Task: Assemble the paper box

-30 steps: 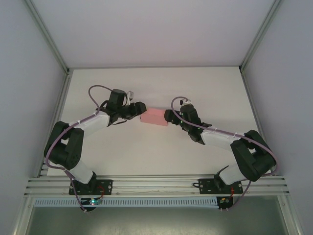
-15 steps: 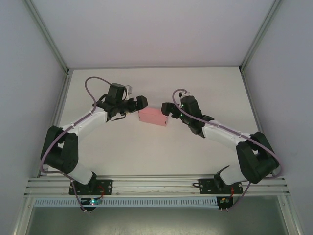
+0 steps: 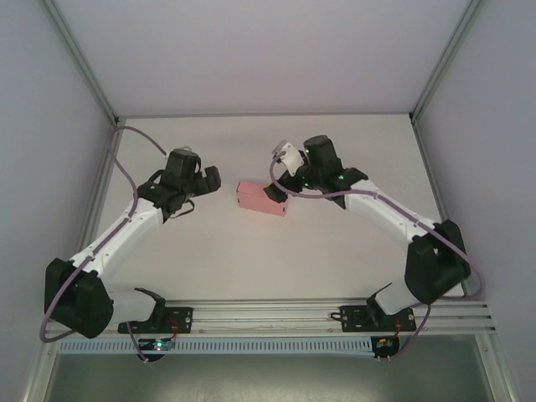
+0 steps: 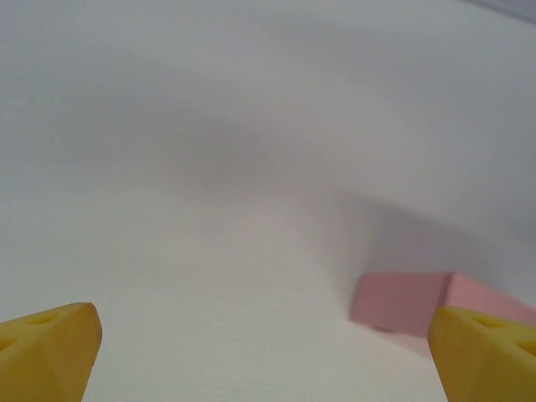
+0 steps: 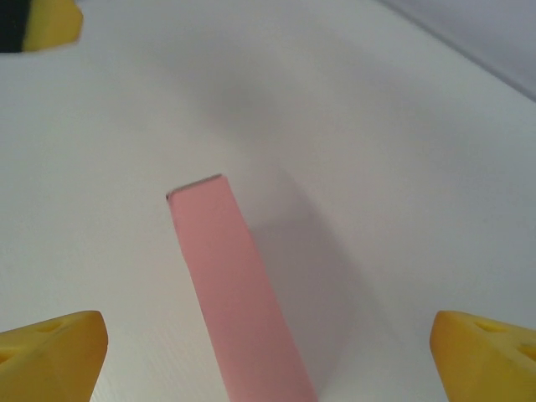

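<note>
The paper box [image 3: 260,199] lies on the desk [image 3: 251,268] near its centre, between both arms. The left gripper [image 3: 209,178] stands left of the box, apart from it. The right gripper [image 3: 278,186] is at the box's right end, apparently above it, with its fingers [image 5: 50,352] on either side.

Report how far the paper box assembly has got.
Done: the paper box lies on the table, folded into a closed rectangular shape. In hand: nothing; left gripper and right gripper both stand open, gripping nothing. Left: no open flap shows, though its underside is hidden.
</note>
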Robot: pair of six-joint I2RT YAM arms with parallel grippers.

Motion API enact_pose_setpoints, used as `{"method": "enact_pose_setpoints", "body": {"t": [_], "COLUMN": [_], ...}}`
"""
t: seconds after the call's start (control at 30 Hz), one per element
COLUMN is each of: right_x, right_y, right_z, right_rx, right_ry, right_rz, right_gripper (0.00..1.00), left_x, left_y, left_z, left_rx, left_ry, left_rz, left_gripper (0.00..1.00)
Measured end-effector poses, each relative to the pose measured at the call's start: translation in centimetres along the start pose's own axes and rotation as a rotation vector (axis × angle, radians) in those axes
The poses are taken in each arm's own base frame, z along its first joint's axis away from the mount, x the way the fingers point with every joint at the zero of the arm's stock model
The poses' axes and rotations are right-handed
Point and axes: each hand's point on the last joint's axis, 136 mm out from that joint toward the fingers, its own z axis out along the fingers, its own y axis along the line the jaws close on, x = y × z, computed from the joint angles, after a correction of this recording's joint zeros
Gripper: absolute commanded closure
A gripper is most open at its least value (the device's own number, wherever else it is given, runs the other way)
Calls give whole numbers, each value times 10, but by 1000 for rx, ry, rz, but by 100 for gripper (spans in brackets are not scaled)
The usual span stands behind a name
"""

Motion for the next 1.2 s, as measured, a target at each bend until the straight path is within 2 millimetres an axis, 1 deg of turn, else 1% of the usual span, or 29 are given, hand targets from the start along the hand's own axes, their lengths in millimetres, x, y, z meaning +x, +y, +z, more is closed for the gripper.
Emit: {"method": "enact_pose_setpoints", "body": {"t": [0.1, 0.2, 0.3, 0.37, 0.5, 0.57, 0.6, 0.63, 0.67, 0.7, 0.73, 0.83, 0.93, 1.03, 1.2], "right_x": [10, 23, 32, 37, 50, 57, 61, 65, 68, 71, 72, 70, 70, 64, 56], "right_y": [8, 19, 18, 12, 4, 4, 4, 4, 5, 6, 6, 3, -2, -13, -30], "right_z": [20, 41, 60, 70, 85, 90, 91, 92, 91, 90, 89, 87, 85, 82, 68], "right_rx": [-39, -62, -54, -41, -39, -51, -58, -63, -65, -62, -59, -24, 36, 161, 418], "right_ry": [124, 249, 350, 397, 480, 513, 530, 547, 566, 580, 588, 607, 629, 630, 604], "right_rz": [-123, -217, -263, -266, -261, -264, -262, -260, -261, -265, -263, -277, -295, -353, -478], "right_gripper": [2, 2, 2, 2, 12, 23, 33, 45, 56, 62, 65, 69, 69, 67, 69], "left_x": [23, 39, 45, 45, 49, 51, 52, 52, 53, 53, 53, 55, 55, 55, 54], "left_y": [19, 32, 38, 40, 43, 45, 45, 45, 45, 45, 44, 42, 41, 42, 42], "left_z": [3, 2, -3, -5, -6, -5, -5, -5, -5, -4, -4, -4, -4, -5, -9], "left_rx": [-55, -85, -96, -97, -103, -106, -107, -107, -107, -104, -101, -90, -85, -84, -75], "left_ry": [37, 58, 60, 51, 51, 57, 59, 60, 60, 62, 64, 71, 74, 73, 59], "left_rz": [10, 16, 17, 16, 16, 18, 18, 18, 18, 18, 19, 18, 17, 17, 14], "left_gripper": [0, 0, 0, 0, 0, 0, 0, 0, 0, 0, 0, 0, 0, 0, 0]}}
